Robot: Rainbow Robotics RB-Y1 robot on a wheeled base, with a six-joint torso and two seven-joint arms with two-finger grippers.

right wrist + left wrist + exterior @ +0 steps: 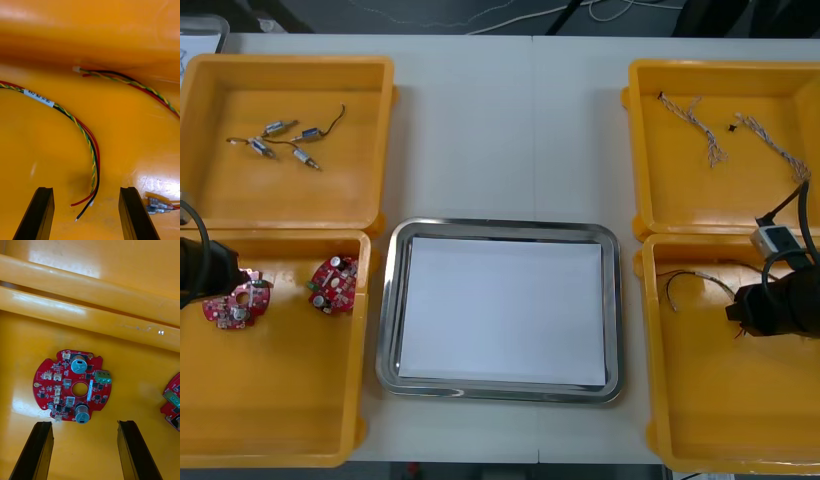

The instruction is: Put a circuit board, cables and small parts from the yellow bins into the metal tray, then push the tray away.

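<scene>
In the near-left yellow bin (270, 390) lie two round red circuit boards (238, 305) (333, 283). My left gripper (225, 280) hovers open over the outer one. In the left wrist view that board (73, 390) lies just beyond the gripper (86, 453), centred on the gap between its spread fingers (35, 450). My right gripper (745, 310) is down in the near-right bin (720, 400), open. The loose ends of a red and yellow cable (82, 131) lie between its fingers (137, 213). The metal tray (388, 310), white inside, sits between the bins.
Several small metal parts (280, 140) lie in the far-left bin. Twisted blue and white cables (700, 125) lie in the far-right bin. A second red and yellow cable (127, 82) runs along the bin wall, and small connectors (157, 204) lie beside the right finger.
</scene>
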